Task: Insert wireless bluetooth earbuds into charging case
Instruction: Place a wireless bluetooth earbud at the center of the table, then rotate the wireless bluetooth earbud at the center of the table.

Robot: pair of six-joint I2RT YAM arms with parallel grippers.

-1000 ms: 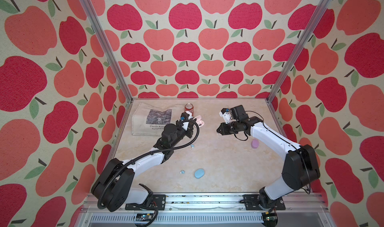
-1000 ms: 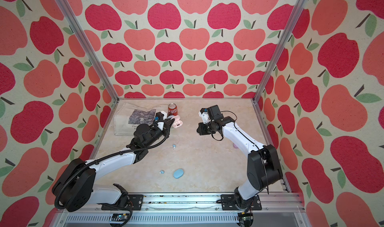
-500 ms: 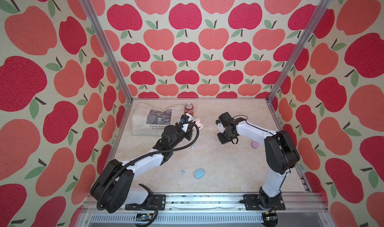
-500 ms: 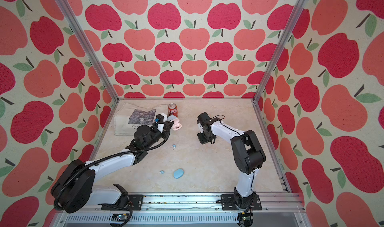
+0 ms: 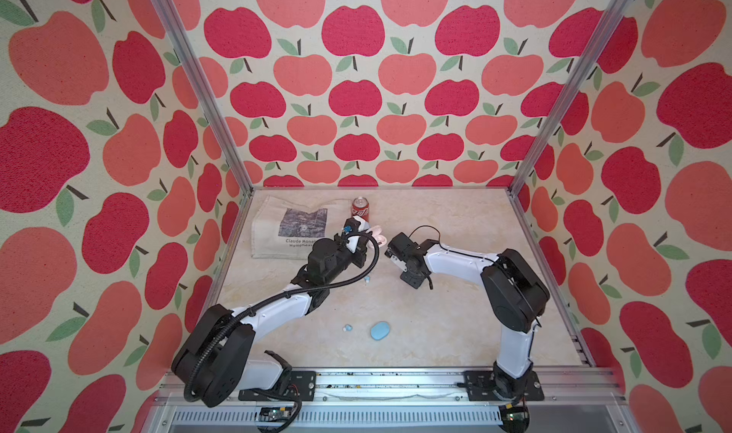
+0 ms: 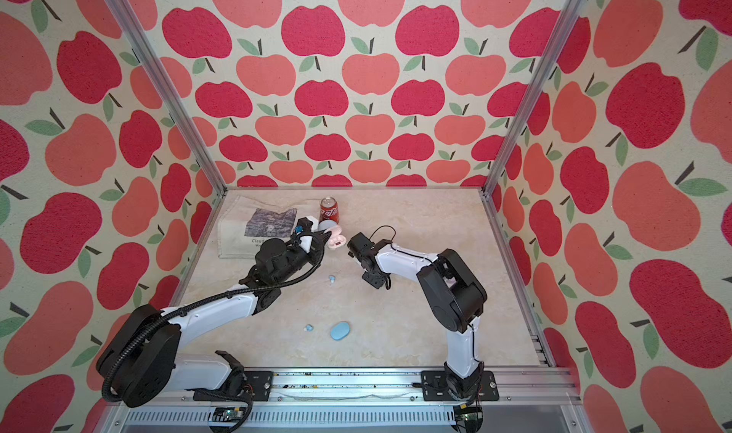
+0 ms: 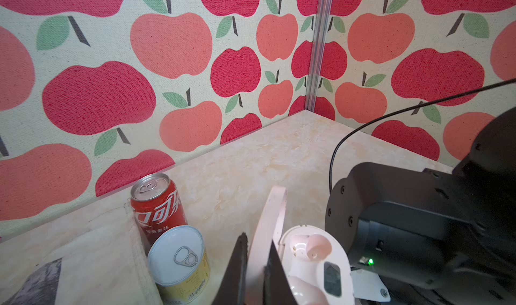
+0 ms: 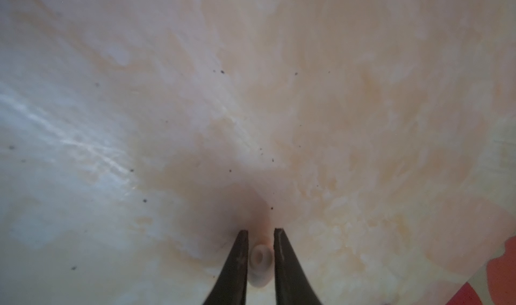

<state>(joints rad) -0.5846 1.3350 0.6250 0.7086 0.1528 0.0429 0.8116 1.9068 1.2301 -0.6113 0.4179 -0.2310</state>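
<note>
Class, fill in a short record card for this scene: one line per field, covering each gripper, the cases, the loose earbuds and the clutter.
left gripper: fingers shut on the lid of the open pink case
right gripper: low over the table, pink earbud between its fingers; grip unclear
blue case: closed, lying near the front
blue earbud: beside the blue case
second blue earbud: next to the left arm
clutter at the back: red can, yellow tin, tote bag

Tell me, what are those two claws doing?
Left gripper shut on lid of open pale pink charging case. Right gripper astride tiny pink plastic earbud; grip unclear. Nothing in between.
</note>
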